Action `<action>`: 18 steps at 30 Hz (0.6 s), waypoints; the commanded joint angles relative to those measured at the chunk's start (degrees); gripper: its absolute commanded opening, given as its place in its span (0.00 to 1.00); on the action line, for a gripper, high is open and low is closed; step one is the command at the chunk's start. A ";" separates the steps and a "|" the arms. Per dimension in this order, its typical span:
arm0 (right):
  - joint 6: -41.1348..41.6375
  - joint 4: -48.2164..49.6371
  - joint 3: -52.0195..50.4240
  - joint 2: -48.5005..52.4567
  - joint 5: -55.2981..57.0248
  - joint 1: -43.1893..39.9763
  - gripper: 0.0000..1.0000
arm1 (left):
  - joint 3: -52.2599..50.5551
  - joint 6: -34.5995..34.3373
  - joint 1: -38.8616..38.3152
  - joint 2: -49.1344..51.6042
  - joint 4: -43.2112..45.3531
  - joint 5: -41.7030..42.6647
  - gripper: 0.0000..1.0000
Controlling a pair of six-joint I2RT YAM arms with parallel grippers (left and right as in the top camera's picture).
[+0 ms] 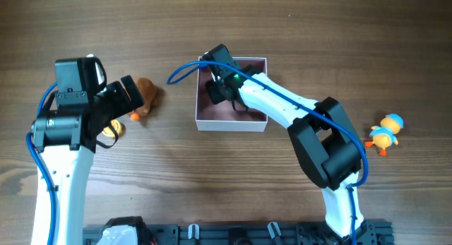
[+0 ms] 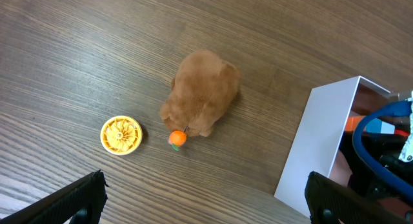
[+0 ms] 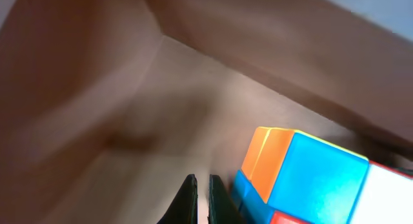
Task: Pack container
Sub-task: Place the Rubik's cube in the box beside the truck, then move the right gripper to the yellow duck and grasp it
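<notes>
The container (image 1: 232, 122) is a small square white-walled box with a dusty-pink inside, at the table's middle; its white wall also shows in the left wrist view (image 2: 321, 137). My right gripper (image 3: 201, 188) is shut and empty, reaching down inside the container (image 3: 116, 88), beside a multicoloured cube (image 3: 310, 175) lying in it. My left gripper (image 2: 206, 198) is open wide and empty, hovering over a brown plush toy (image 2: 201, 91) with an orange ball (image 2: 177, 139) and a yellow round toy (image 2: 120, 135). The plush (image 1: 146, 94) lies left of the container.
Two yellow-and-blue duck toys (image 1: 385, 132) lie at the right side of the table. A blue cable (image 1: 185, 70) loops from the right arm over the container's left wall. A black rack (image 1: 233, 234) runs along the front edge.
</notes>
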 commanded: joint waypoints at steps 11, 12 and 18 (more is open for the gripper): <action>0.63 -1.90 1.25 -1.42 -4.79 0.26 0.13 | 0.48 -0.94 0.42 -0.28 0.00 -0.15 1.00; 0.59 -2.69 1.25 -3.58 -5.14 0.55 0.17 | 0.48 -0.94 0.42 -0.28 0.00 -0.15 1.00; 4.02 -13.38 1.27 -26.49 -1.62 -1.55 0.67 | 0.48 -0.94 0.42 -0.28 -0.04 -0.15 1.00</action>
